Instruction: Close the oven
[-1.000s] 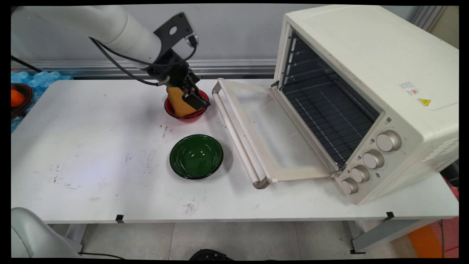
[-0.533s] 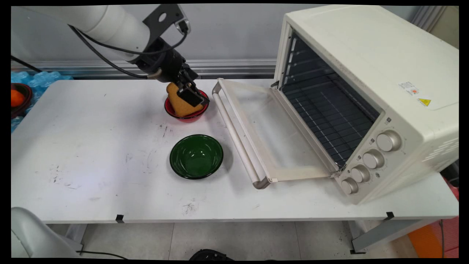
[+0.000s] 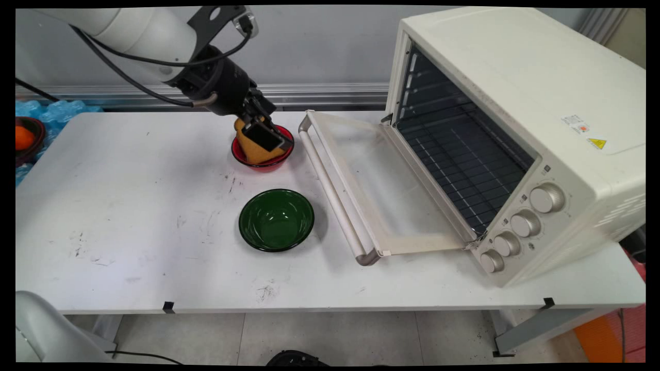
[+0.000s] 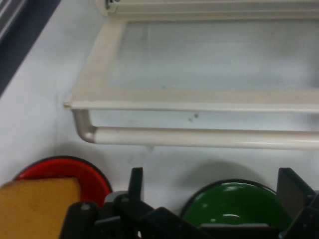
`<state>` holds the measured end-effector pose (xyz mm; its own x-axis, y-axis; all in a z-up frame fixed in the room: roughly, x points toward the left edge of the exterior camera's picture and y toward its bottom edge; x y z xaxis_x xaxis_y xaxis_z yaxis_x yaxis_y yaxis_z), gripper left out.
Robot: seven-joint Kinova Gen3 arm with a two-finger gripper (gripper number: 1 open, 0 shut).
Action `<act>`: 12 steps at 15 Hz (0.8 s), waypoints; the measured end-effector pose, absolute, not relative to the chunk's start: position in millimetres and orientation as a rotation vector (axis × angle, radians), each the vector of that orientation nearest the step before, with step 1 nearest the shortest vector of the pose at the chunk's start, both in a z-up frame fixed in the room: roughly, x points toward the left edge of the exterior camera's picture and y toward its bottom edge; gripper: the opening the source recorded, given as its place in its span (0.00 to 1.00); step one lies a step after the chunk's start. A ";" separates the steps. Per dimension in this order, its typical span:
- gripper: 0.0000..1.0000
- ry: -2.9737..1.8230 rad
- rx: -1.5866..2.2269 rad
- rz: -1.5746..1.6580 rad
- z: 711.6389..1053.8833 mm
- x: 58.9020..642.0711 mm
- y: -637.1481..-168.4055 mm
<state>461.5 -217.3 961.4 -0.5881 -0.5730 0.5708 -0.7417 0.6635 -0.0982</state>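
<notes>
Gripper: the black gripper [image 3: 260, 131] hangs tilted over the far middle of the table [image 3: 129, 206], just above the red bowl [image 3: 268, 166].
Jaws: spread wide and grasping nothing; in the hand view the two fingers [image 4: 135, 179] stand far apart with the green bowl in view between them.
Bread: a tan slice of bread [image 3: 248, 148] leans in the red bowl; in the hand view it [image 4: 37, 206] lies outside the jaws, beside one finger. Contact with that finger cannot be told.
Green bowl: the green bowl [image 3: 276, 191] stands apart, nearer the camera, with nothing in it.
Oven: the cream oven [image 3: 515, 77] stands on the right, its door [image 3: 371, 180] folded down flat, the handle [image 3: 330, 190] near both bowls.
Oven rack: bare; nothing rests on it.
</notes>
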 end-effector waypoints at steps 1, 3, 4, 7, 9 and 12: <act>1.00 -2.374 1.022 0.436 962.9 461.1 -214.3; 1.00 -2.368 1.027 0.414 964.7 460.3 -209.1; 1.00 -2.364 1.029 0.397 965.8 459.5 -205.8; 1.00 -2.354 1.035 0.349 967.0 457.1 -197.8; 1.00 -2.349 1.038 0.326 967.2 455.9 -194.5; 1.00 -2.336 1.050 0.295 966.3 453.4 -192.0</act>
<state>453.4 -192.0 966.3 -0.5392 -0.6197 0.5703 -0.7420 0.6699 0.0263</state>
